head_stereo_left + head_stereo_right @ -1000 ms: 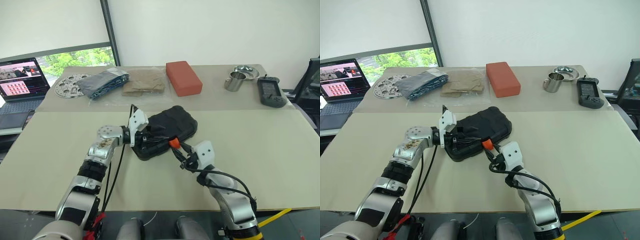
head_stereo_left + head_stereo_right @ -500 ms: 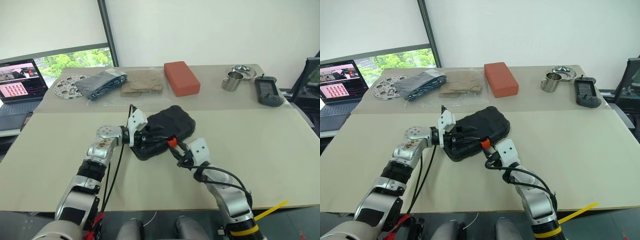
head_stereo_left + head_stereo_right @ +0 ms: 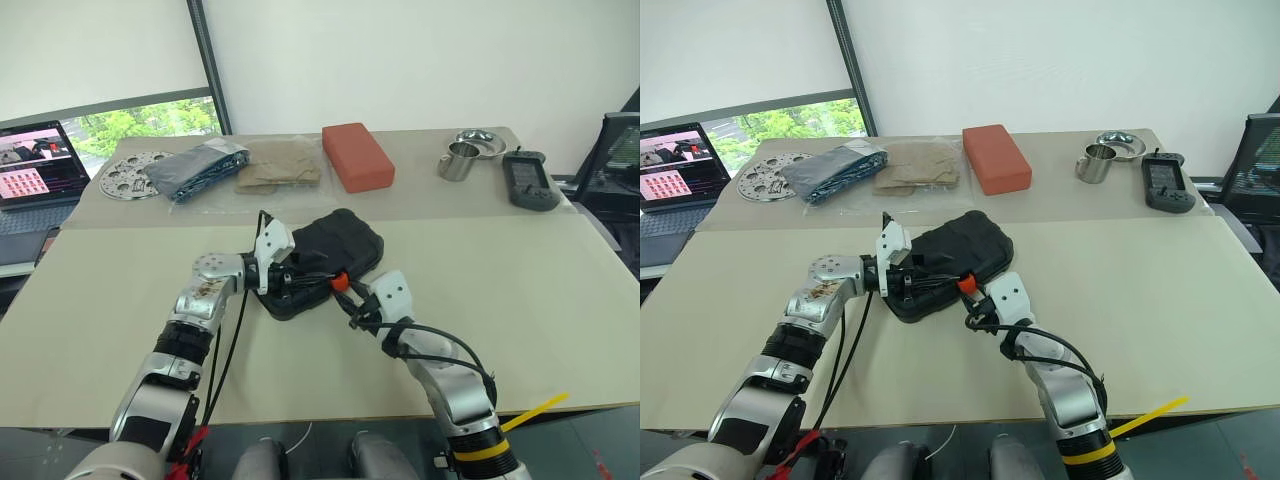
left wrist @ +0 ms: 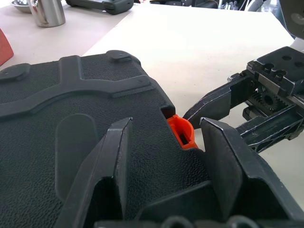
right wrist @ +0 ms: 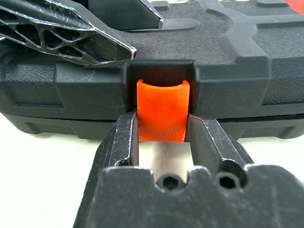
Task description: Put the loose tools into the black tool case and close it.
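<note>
The black tool case (image 3: pixel 338 243) lies closed on the table's near middle, and its orange latch (image 3: pixel 340 281) faces me. My left gripper (image 4: pixel 166 122) rests open on the lid just behind the latch, one finger (image 4: pixel 114 156) to each side. From the front, my right gripper (image 5: pixel 162 124) is shut on the orange latch (image 5: pixel 161 111), with a fingertip (image 5: pixel 127 137) pressed against each of its sides. The loose tools are out of view.
Along the back of the table stand a red-orange block (image 3: pixel 357 156), a metal cup (image 3: pixel 457 160), a metal bowl (image 3: pixel 480 140) and a black handheld device (image 3: pixel 527 180). Bagged cloths (image 3: pixel 200 165), a perforated metal disc (image 3: pixel 125 175) and a laptop (image 3: pixel 35 165) are at the back left.
The camera and my right gripper have shifted a little. My left gripper and the case keep their places.
</note>
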